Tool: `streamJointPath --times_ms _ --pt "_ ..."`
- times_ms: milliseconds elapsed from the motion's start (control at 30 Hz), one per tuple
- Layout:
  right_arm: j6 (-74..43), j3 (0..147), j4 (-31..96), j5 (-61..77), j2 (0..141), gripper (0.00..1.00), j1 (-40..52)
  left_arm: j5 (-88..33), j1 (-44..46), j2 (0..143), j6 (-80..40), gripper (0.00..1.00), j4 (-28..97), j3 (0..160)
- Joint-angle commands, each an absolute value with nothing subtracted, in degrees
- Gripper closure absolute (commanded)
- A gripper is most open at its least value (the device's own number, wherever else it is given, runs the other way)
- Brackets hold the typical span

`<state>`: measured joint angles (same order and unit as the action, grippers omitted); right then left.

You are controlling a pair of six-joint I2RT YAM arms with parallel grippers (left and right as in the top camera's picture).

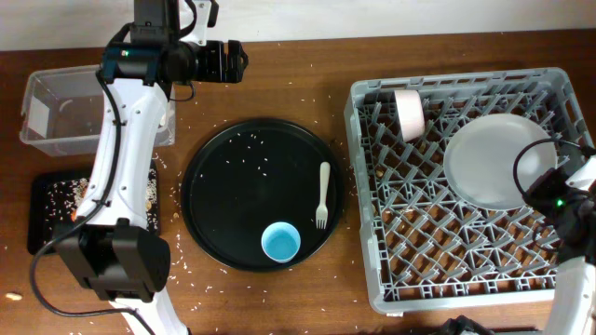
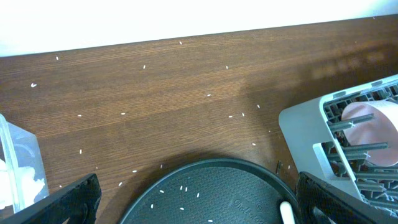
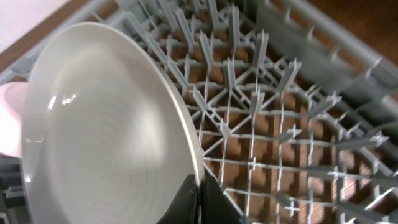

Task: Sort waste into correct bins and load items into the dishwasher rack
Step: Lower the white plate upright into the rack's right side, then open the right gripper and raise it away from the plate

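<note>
**Right gripper** [image 3: 200, 199]: jaws pinched on the rim of the plate [image 3: 106, 143]. The plate is held tilted above the rack [image 3: 280, 124], its face spreading up and away from the fingertips. The bowl [image 3: 9, 118] lies beyond the plate's far edge.

**Left gripper** [image 2: 199, 202]: jaws wide, holding nothing, above the rim of the round tray [image 2: 236, 186]. The table [image 2: 186, 93] lies ahead, with the clear box [image 2: 18, 174] beside one finger and a rack corner beside the other.

**Fork** [image 1: 323, 195] and **cup** [image 1: 280, 242]: both on the round tray, well apart from both grippers.

White arms [image 1: 119, 154], black joints [image 1: 114, 262], cables [image 1: 35, 279]
</note>
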<state>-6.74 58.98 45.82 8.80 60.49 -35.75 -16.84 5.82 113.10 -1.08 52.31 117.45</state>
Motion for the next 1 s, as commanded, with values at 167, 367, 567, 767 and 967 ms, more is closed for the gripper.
streamJointPath --times_ms 167,367,567,767,967 --pt "14.48 66.76 39.09 8.88 57.71 0.96 -30.89 -13.39 5.82 113.58 -0.54 0.01 51.83 117.95" --pt "28.27 66.76 31.81 -6.15 65.56 0.96 -16.64 -7.31 5.82 113.58 -0.54 0.01 51.44 117.95" --pt "28.29 66.76 23.09 -18.59 73.30 0.96 -12.69 -7.18 5.82 113.58 -0.54 0.01 50.98 117.95" --pt "32.80 66.76 23.09 -21.19 75.94 0.96 -8.97 -3.40 5.82 113.58 -0.30 0.01 50.96 117.95" --pt "32.80 66.76 22.37 -34.09 79.72 0.96 -3.62 -2.09 5.82 113.58 -0.32 0.01 50.94 117.95"
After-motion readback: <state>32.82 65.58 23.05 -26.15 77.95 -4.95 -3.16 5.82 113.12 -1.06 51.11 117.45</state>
